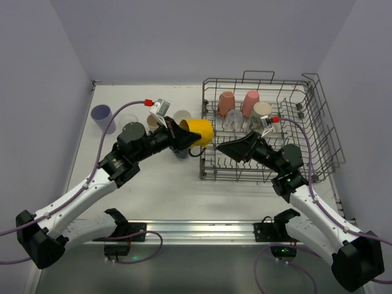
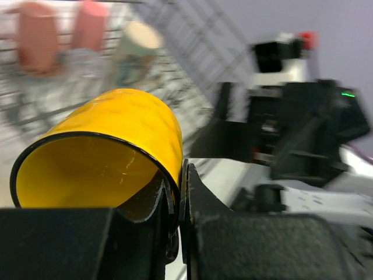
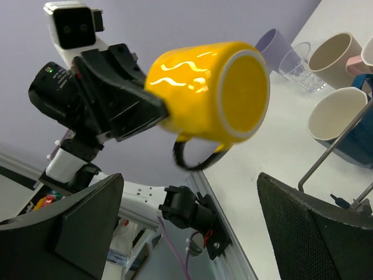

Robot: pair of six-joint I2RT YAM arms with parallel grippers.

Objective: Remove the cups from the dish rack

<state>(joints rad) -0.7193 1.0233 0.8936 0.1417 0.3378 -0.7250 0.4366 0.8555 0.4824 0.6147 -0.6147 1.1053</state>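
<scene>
Gripping the yellow mug [image 1: 199,131] by its rim, the jaws of the left arm [image 1: 92,184] are clenched tight on the mug's wall. The left wrist view shows one finger inside the mouth and the other outside. The mug lies on its side in the air, clear of the tabletop [image 1: 171,190]. Its open mouth faces back along the left arm, its flat base faces the right arm [image 1: 318,208], and its dark handle hangs underneath. From above, it sits at the left edge of the dish rack [image 1: 318,122], over a dark blue cup [image 1: 180,151] standing on the tabletop.

The jaws of the right arm are spread wide and hold nothing. They point at the mug's base from just beside it, without touching, above the near left part of the rack.

Inside the rack, towards its far left corner, a salmon cup [image 1: 226,102] and a pink cup [image 1: 250,101] stand upside down side by side. A cream cup [image 1: 262,110] tilts next to them, and clear glass tumblers [image 1: 233,120] sit just in front.

On the tabletop left of the rack stand the cups already out: a lavender cup [image 1: 101,116] farthest left, a clear tumbler [image 1: 127,120] beside it, and a beige cup [image 1: 182,116] near the held mug. The left arm partly hides others in this group.
</scene>
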